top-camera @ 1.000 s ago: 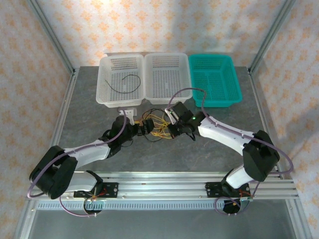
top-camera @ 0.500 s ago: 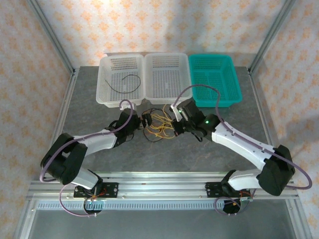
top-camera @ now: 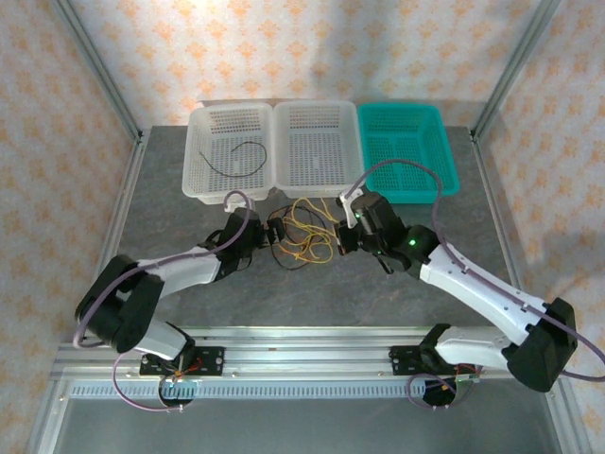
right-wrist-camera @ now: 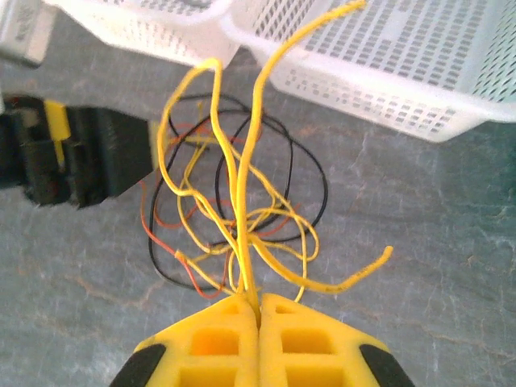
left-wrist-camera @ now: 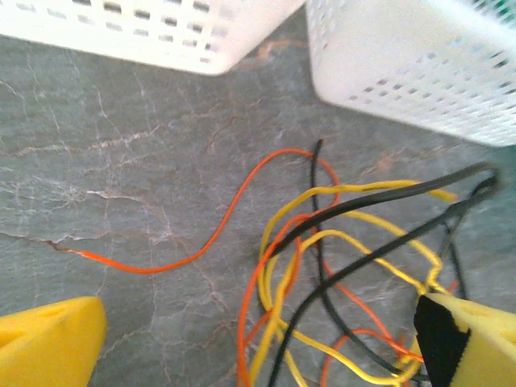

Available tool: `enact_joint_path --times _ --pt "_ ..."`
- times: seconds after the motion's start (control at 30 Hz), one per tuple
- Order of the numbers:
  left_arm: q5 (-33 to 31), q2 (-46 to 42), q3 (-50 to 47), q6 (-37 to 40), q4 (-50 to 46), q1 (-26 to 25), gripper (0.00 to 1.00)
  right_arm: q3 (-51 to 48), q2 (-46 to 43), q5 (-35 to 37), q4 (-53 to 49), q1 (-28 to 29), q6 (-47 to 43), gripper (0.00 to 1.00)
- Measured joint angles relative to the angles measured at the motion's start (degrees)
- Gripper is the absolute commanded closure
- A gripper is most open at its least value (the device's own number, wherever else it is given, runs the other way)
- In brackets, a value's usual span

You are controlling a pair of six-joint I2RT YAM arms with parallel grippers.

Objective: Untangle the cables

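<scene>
Right jaws have shifted rightward, yellow cables (right-wrist-camera: pixel 246 258) stretching toward baskets (right-wrist-camera: pixel 355 113).

Cables (top-camera: pixel 301 238): a yellow, orange and black tangle on the table (top-camera: pixel 397 284), just in front of where the two white baskets meet. Left gripper (top-camera: pixel 276 234) is at the tangle's left edge. Right gripper (top-camera: pixel 340 234) is at its right edge, with yellow strands running to it. A black cable (top-camera: pixel 241 146) lies curved in the left basket (top-camera: pixel 192 151). The middle basket (top-camera: pixel 317 189) and green basket (top-camera: pixel 413 194) stand in the same row.
</scene>
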Motion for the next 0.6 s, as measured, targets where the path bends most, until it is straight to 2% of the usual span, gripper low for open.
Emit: enact_joint_path --times 0.13,0.27,0.4,0.6 --pt "1.01 -8.39 -0.09 0.07 -0.09 0.0 0.01 0.02 0.28 1.77 3.52 -0.68 3.98 1.0" --pt "1.51 -13.51 0.92 0.07 -0.31 0.0 0.0 2.21 3.8 1.84 5.27 -4.09 8.83 1.0" --pt "2.14 -14.21 4.15 0.07 -1.44 0.0 0.01 6.84 9.01 2.56 6.21 -7.26 14.1 1.0" --pt "2.71 -13.16 9.14 -0.02 -1.88 0.44 0.01 12.35 14.8 7.93 8.96 -7.65 21.35 1.0"
